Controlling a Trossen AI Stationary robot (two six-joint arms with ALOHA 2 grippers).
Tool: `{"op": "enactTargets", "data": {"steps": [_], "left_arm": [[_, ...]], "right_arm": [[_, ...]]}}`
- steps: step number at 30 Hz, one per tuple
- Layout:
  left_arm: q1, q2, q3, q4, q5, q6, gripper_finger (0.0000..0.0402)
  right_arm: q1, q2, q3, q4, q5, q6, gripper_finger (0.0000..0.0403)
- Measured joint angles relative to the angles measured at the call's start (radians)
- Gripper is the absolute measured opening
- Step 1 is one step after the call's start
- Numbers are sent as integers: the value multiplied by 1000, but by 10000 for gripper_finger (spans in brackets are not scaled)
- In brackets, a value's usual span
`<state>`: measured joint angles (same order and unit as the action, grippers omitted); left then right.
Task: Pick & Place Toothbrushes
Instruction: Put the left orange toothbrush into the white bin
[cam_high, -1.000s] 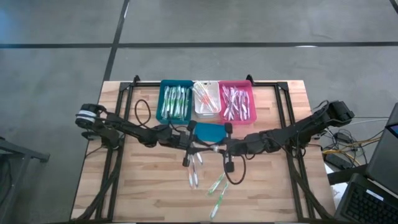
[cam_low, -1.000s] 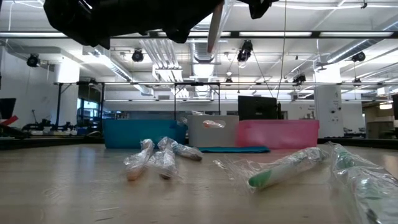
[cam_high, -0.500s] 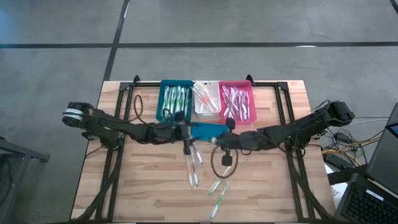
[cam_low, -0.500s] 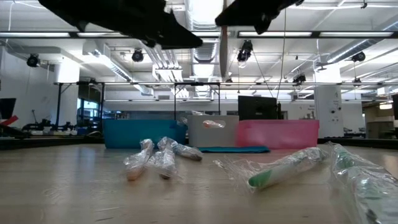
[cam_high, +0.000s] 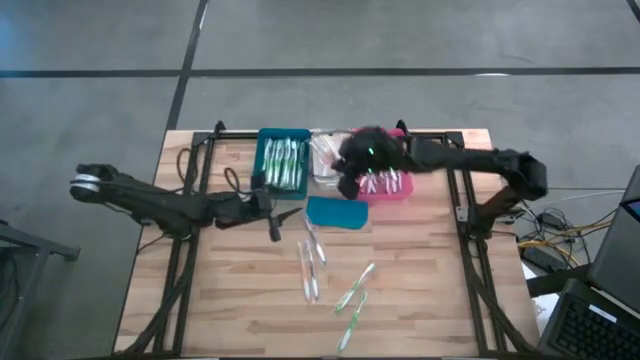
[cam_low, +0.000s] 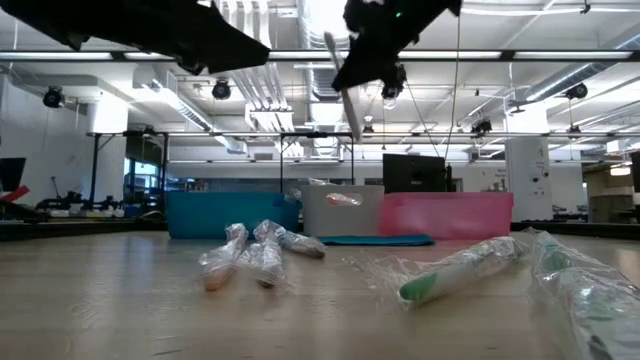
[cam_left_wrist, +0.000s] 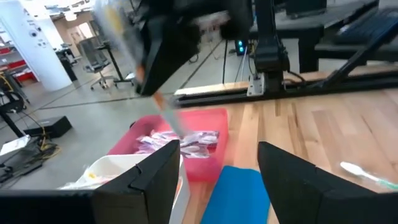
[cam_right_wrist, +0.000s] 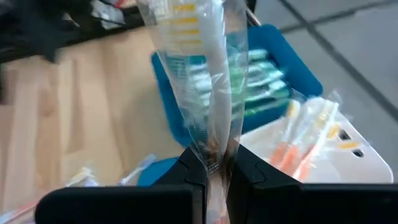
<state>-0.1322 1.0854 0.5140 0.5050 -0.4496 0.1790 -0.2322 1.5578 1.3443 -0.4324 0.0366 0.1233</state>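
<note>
One wrapped brush is now riding in the pinching right gripper, swung to upper centre over the bins. Left gripper, emptied and spread open, is pulling back left, so a drop seems next.

Three bins stand in a row at the desk's far edge: teal bin, white bin, pink bin. A flat teal piece, perhaps a lid, lies just before them.

The right tool is carrying a wrapped toothbrush over the bins; the left tool, now spread, is retreating.
</note>
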Motion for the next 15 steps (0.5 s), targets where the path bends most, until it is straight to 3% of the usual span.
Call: {"op": "enactTargets", "data": {"steps": [7,15], "left_arm": [[0,-84,-54,3,13,-51,220],[0,-89,-63,0,15,-57,220]], "right_arm": [[-128,221,243,-204,-83,-36,18],[-200,432,469,-335,-152,-29,18]]}}
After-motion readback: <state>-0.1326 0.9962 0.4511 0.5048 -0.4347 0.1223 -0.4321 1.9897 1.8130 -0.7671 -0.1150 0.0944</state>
